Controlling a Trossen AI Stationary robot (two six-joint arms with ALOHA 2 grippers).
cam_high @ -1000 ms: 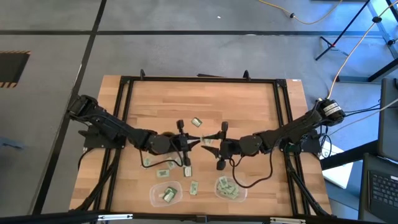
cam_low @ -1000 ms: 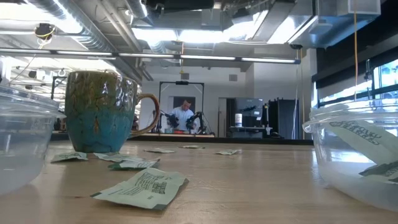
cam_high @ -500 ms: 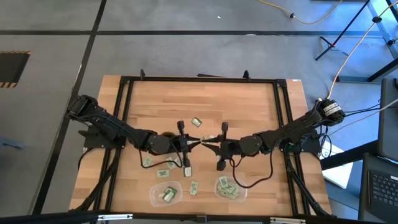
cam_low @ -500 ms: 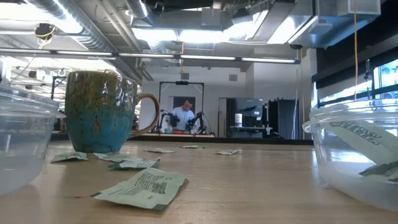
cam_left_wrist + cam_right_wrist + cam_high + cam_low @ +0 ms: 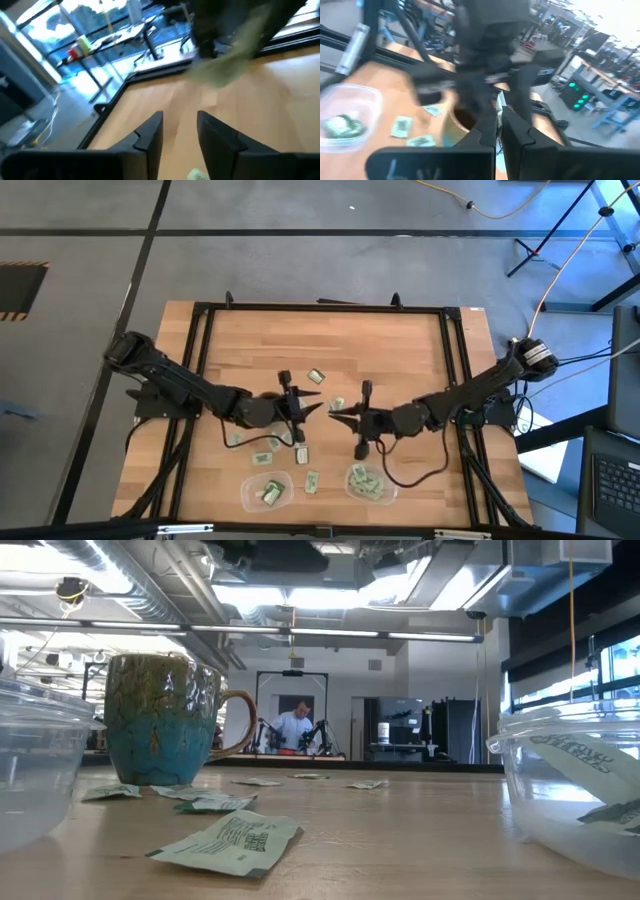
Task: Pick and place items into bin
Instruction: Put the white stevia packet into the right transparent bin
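Observation:
My two grippers meet tip to tip above the middle of the table. My right gripper (image 5: 336, 416) is shut on a pale green packet (image 5: 225, 67), which shows blurred in the left wrist view. My left gripper (image 5: 316, 409) stands open just left of it, its fingers (image 5: 150, 136) apart with nothing between them. More packets (image 5: 316, 376) lie flat on the wood, several near the front (image 5: 232, 840). Two clear bins (image 5: 266, 490) (image 5: 368, 483) stand at the near edge, each with packets inside. My right gripper pinches the packet by one end (image 5: 499, 102) between its two fingers, coming about level from the table's right side. The packet sticks out past the fingertips toward my left gripper, lifted clear of the table.
A brown and teal mug (image 5: 165, 720) stands on the table under my left arm. The black frame rail (image 5: 320, 308) runs round the table top. Bare wood lies toward the far edge (image 5: 330, 340).
My right gripper has shut on the packet. My left gripper, which was shut on it before, has opened and let it go. The packet has stayed in the air between the two.

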